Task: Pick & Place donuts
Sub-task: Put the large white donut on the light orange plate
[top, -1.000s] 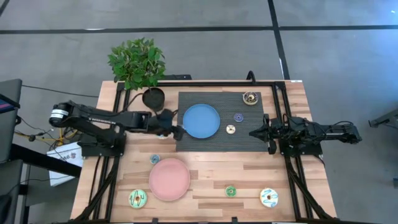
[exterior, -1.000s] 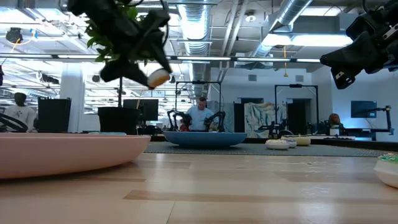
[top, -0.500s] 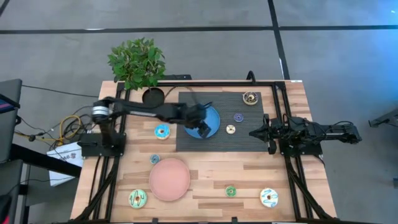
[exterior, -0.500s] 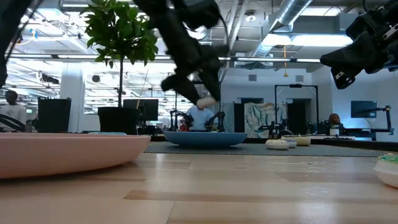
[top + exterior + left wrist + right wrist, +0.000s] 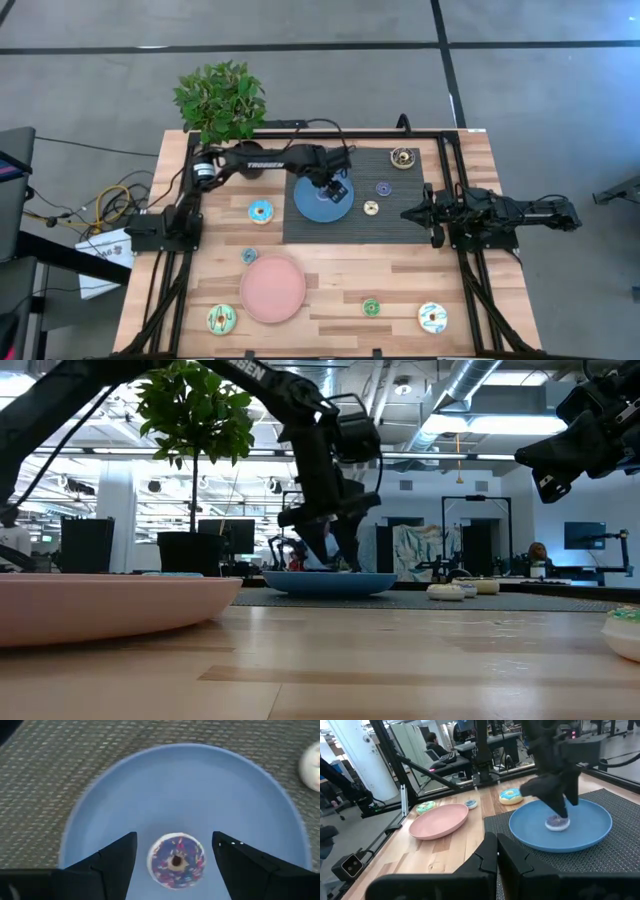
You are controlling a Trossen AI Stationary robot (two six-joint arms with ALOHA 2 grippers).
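Observation:
My left gripper hangs open low over the blue plate on the dark mat. A mini donut with blue-purple sprinkled icing lies flat on that plate, between the two fingers and apart from both. The right wrist view shows this donut under the left gripper. The light blue donut lies on the wood left of the mat. My right gripper waits shut at the mat's right edge. The dark brown donut, purple mini and cream mini lie on the mat.
The pink plate sits near the table's near edge, with a blue mini just beyond it. The green donut, green mini and white donut lie along the near edge. A potted plant stands at the far left corner.
My left gripper swung from the table's left side toward the right, carrying a mini donut, and came down over the blue plate. It has let go: the donut now lies on the plate between the open fingers. The move uncovered the light blue donut.

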